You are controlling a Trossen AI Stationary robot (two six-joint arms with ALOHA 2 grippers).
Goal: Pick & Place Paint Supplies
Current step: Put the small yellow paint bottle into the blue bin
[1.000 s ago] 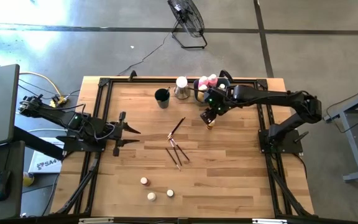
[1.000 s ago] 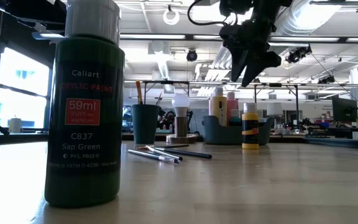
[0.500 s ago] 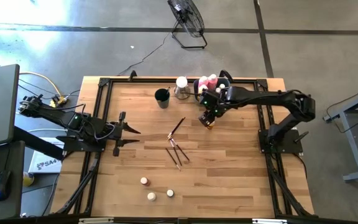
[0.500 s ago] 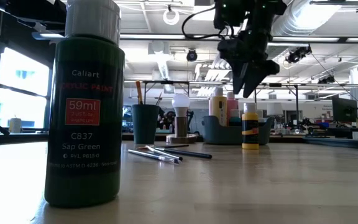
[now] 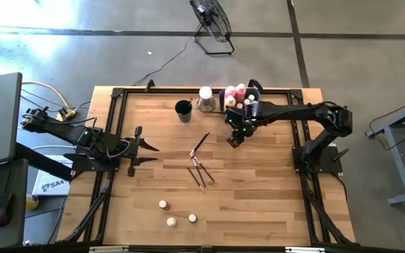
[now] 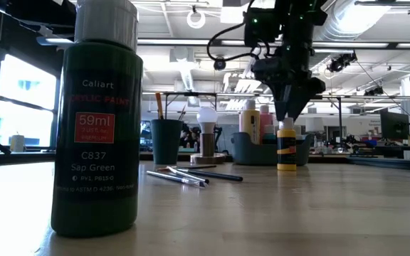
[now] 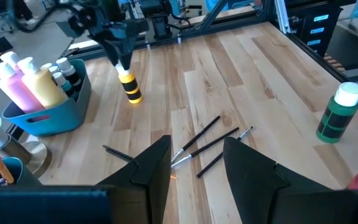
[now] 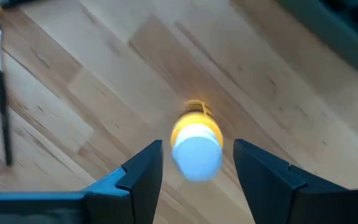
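**Right jaws spread over the yellow bottle, left arm waiting**

The pale wooden plank tabletop [image 5: 259, 197] carries everything. The dark left arm waits raised at its left edge, its left gripper [image 5: 143, 147] pointing toward the middle with jaws spread and empty. The dark right arm reaches in from the right side, and the right gripper [image 6: 288, 114] hangs directly above the small yellow paint bottle with a black band and white cap [image 6: 285, 146]; its jaws are spread to either side of the cap, not closed on it.

That bottle stands upright on the tabletop just in front of the grey-blue rectangular plastic bin [image 7: 48, 118], which sits at the far edge and holds a pink bottle, a cream-yellow bottle and small dark bottles. Beside the bin are a white round-topped object on a metal base [image 5: 205, 98] and a dark green round cup [image 5: 183, 110].

Near the low camera stands a dark green paint bottle with a grey cap [image 6: 98, 121]. Several thin dark-handled brushes [image 5: 200, 163] lie loose near the middle of the tabletop. Three small light-capped paint bottles sit together toward the near edge, well apart from the brushes
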